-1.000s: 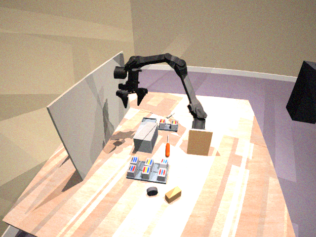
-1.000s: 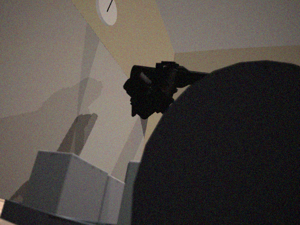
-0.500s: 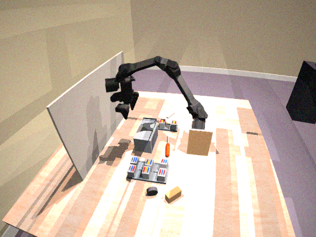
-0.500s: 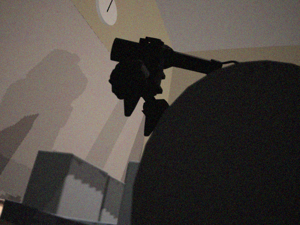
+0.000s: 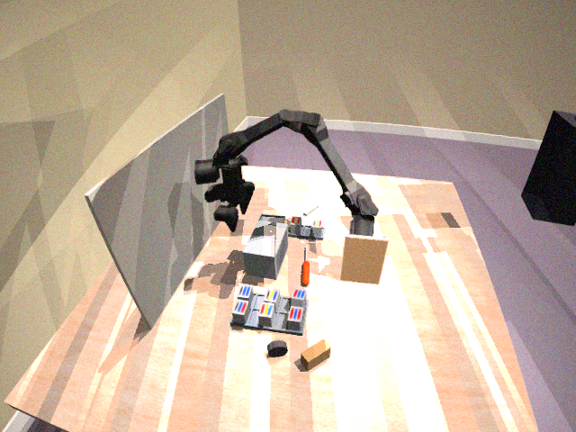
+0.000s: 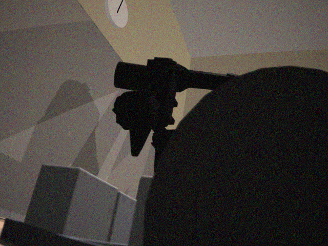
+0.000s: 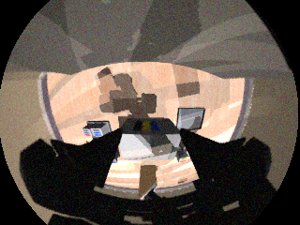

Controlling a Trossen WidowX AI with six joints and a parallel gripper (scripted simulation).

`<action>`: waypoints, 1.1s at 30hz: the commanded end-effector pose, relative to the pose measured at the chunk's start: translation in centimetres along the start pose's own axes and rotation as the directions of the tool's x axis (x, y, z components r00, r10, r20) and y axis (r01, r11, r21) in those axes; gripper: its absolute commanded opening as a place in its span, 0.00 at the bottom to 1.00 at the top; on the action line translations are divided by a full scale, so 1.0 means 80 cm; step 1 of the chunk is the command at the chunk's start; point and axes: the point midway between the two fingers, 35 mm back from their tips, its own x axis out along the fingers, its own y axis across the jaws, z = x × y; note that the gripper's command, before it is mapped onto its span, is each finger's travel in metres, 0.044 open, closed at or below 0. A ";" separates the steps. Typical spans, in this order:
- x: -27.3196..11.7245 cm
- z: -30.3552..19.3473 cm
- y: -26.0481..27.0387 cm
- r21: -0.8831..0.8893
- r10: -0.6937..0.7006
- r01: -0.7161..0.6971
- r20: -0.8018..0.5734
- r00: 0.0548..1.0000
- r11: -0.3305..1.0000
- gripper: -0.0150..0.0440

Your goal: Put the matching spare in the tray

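Observation:
The mounted unit, a grey box [image 5: 265, 253] [image 7: 149, 146], stands on the table. Its shaded back [image 7: 163, 126] faces the grey panel and shows a yellow bar between two dark bars; the right one looks blue, the left one's colour is unclear. My gripper [image 5: 238, 220] [image 7: 152, 131] is open and empty, pointing down, high between panel and unit. The tray [image 7: 190, 118] lies beside the unit, mostly hidden behind it in the top view. Several striped spares stand in the front rack [image 5: 267, 328], including one red-yellow-blue spare [image 5: 266, 312]; two more stand in the back rack [image 5: 306, 236].
The tall grey panel [image 5: 157, 195] stands left of the unit. An orange screwdriver [image 5: 305, 273], an upright brown board [image 5: 364, 259], a black puck [image 5: 277, 348] and a tan block [image 5: 316, 355] are also on the table. A large dark round shape [image 6: 238, 159] blocks much of the exterior view.

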 end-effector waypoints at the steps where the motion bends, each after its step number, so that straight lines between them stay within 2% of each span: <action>1: 0.004 -0.002 -0.001 -0.007 -0.007 0.007 -0.005 1.000 1.000 1.00; 6: 0.004 -0.004 0.003 -0.026 -0.005 0.005 -0.005 1.000 1.000 1.00; 7: 0.003 -0.008 0.014 -0.082 -0.001 0.000 -0.004 1.000 0.997 1.00; 10: -0.002 -0.038 0.074 -0.392 0.020 -0.019 -0.003 1.000 0.920 1.00; 13: -0.005 -0.077 0.129 -0.673 0.031 -0.026 -0.006 1.000 0.739 1.00; 16: -0.004 -0.123 0.176 -0.881 0.030 -0.023 -0.010 1.000 0.473 1.00; 19: 0.001 -0.175 0.213 -0.989 0.016 -0.016 -0.014 1.000 0.145 1.00; 21: 0.004 -0.197 0.225 -1.000 0.008 -0.015 -0.015 1.000 0.008 1.00; 28: 0.005 -0.200 0.226 -1.000 0.006 -0.015 -0.015 1.000 -0.009 1.00; 33: 0.047 -0.197 0.233 -1.000 0.006 -0.014 -0.014 1.000 -0.008 0.78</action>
